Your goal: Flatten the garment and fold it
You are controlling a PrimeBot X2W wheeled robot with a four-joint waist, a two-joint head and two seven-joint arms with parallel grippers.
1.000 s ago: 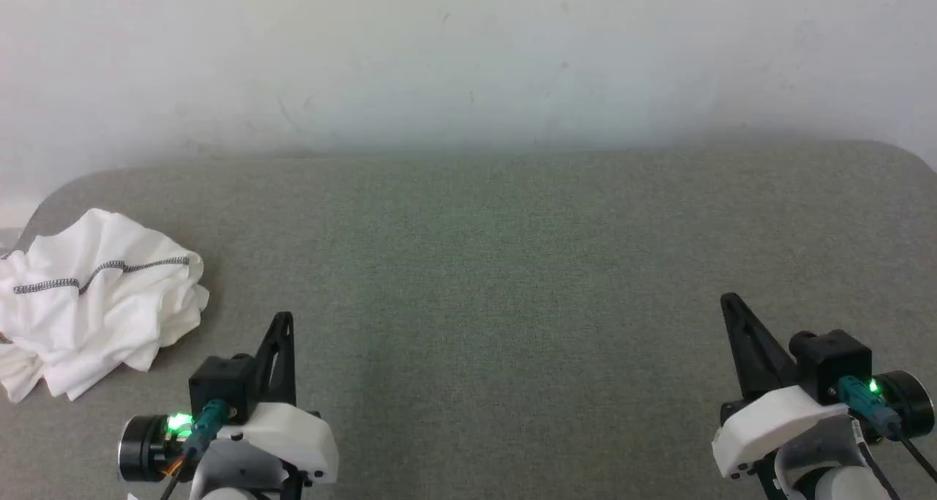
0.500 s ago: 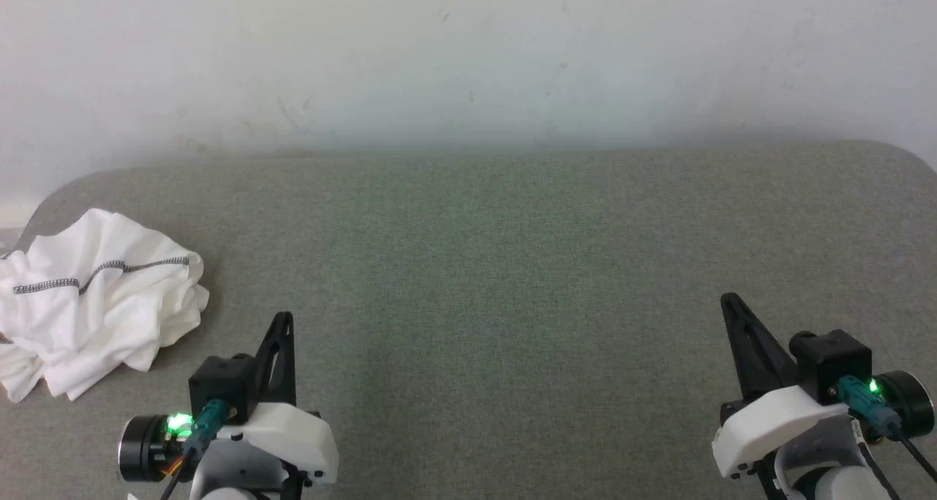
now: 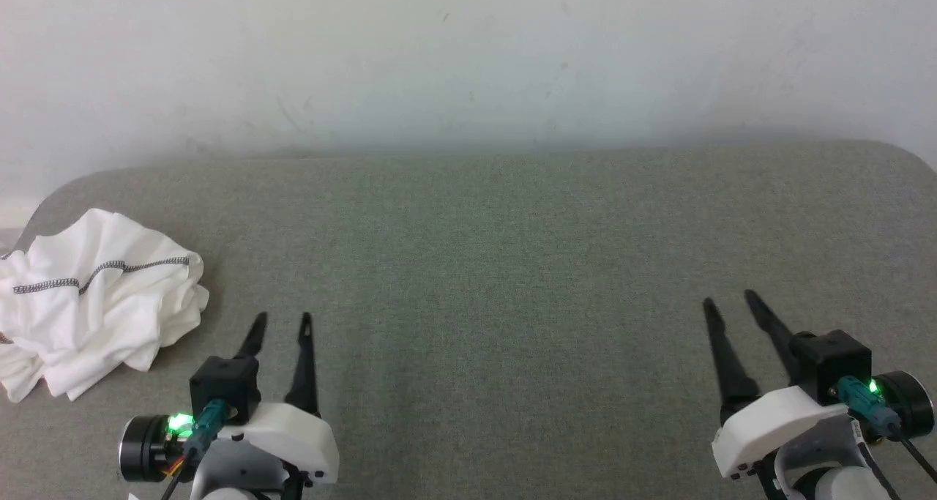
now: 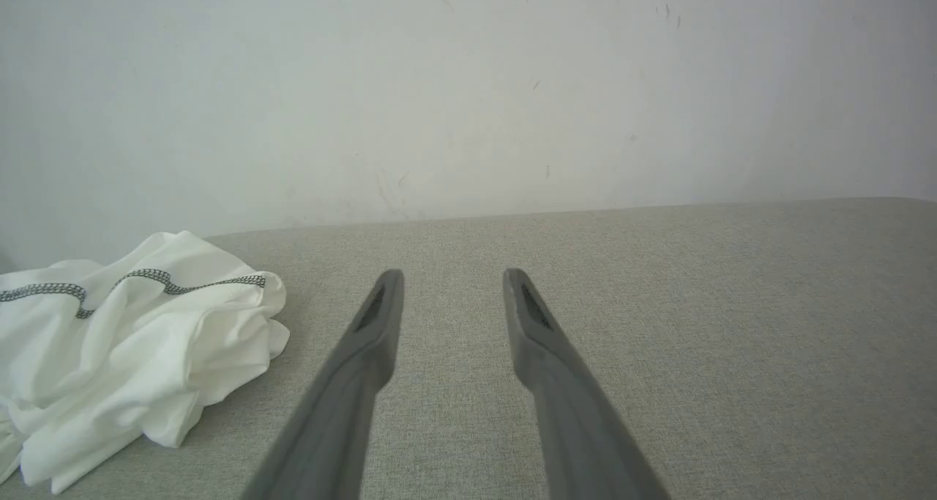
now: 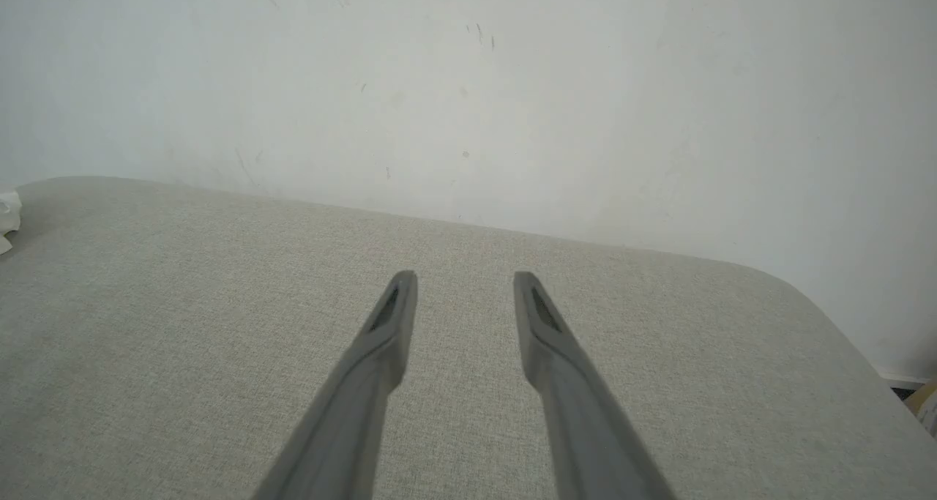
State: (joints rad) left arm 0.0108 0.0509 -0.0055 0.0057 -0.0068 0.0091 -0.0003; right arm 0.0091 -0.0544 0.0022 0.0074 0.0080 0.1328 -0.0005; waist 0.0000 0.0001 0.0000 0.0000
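The crumpled thin white grey-stitched top (image 3: 95,295) looks limp and light (pinch its stitched seam (image 3: 110,267)); left gripper (image 3: 282,318) near it, right gripper (image 3: 729,299) well apart, both parted, empty.

The head camera looks down from above at the table (image 3: 468,266) and the wall (image 3: 468,46). Both wrist cameras sit low near the table, facing that wall. Head and left wrist views share the garment (image 3: 95,295).

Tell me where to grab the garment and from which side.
The garment lies crumpled in a heap. Probably take the bulging fold on its right edge, nearest the open left gripper, coming in low from that side: the fold sticks out there, free to pinch.
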